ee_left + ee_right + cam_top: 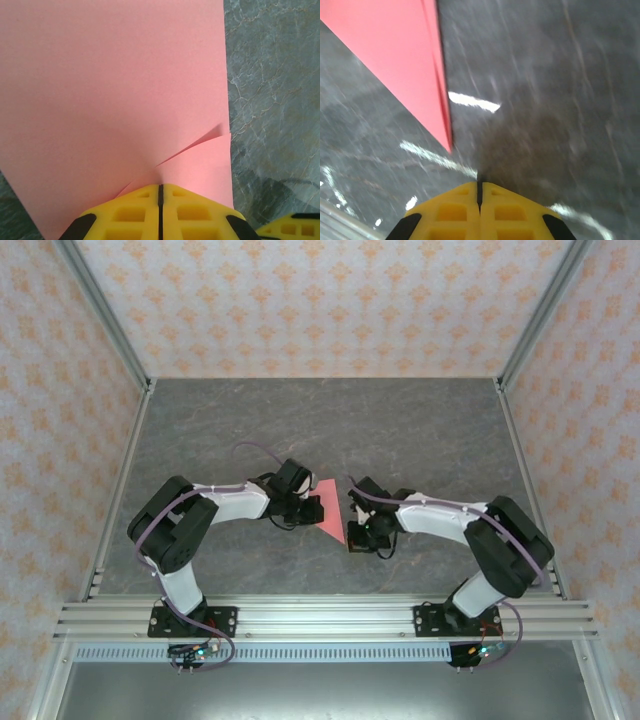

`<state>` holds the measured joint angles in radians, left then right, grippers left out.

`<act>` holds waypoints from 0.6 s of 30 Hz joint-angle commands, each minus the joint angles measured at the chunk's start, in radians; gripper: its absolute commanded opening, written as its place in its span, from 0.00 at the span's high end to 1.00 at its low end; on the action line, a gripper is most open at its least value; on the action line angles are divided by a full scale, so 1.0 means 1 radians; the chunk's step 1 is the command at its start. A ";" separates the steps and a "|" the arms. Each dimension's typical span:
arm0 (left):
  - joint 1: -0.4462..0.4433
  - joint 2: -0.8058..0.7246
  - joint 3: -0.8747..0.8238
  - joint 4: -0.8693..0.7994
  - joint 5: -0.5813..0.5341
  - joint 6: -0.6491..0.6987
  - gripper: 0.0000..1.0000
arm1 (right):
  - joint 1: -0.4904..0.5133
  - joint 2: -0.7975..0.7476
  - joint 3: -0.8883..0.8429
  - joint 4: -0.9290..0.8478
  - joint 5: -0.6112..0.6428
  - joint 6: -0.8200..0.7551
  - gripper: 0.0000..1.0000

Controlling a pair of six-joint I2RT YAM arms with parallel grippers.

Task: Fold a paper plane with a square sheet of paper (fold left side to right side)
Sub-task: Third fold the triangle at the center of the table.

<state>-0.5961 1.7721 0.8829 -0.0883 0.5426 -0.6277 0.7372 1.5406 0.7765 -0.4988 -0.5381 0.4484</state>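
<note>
The square sheet of paper [331,510] lies folded into a pink-red triangle on the dark table, between my two grippers. My left gripper [312,508] is at its left edge. In the left wrist view the paper [110,90] spreads wide, and two loose layers run in to the yellow fingertips. The left gripper [160,186] is shut there, pinching the paper. My right gripper [357,531] sits at the triangle's lower right tip. In the right wrist view it [479,183] is shut on nothing, and the paper's point [395,45] ends just up-left of it, apart from it.
The grey marbled table [320,430] stretches back to patterned walls on three sides. An aluminium rail [320,615] carrying both arm bases runs along the near edge. A finger of the right gripper [295,225] shows at the bottom right of the left wrist view.
</note>
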 commanded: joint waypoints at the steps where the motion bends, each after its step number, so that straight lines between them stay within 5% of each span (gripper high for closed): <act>1: 0.006 0.035 -0.015 -0.048 -0.095 0.016 0.92 | 0.007 -0.072 0.045 -0.102 0.025 0.032 1.00; 10: 0.005 0.023 -0.022 -0.031 -0.082 0.003 0.92 | 0.036 0.041 0.089 0.199 0.075 0.345 1.00; 18: 0.005 0.016 -0.021 -0.031 -0.078 0.000 0.92 | 0.069 0.149 0.140 0.295 0.120 0.423 1.00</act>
<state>-0.5961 1.7721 0.8829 -0.0860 0.5453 -0.6292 0.7979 1.6707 0.8860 -0.2546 -0.4671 0.8131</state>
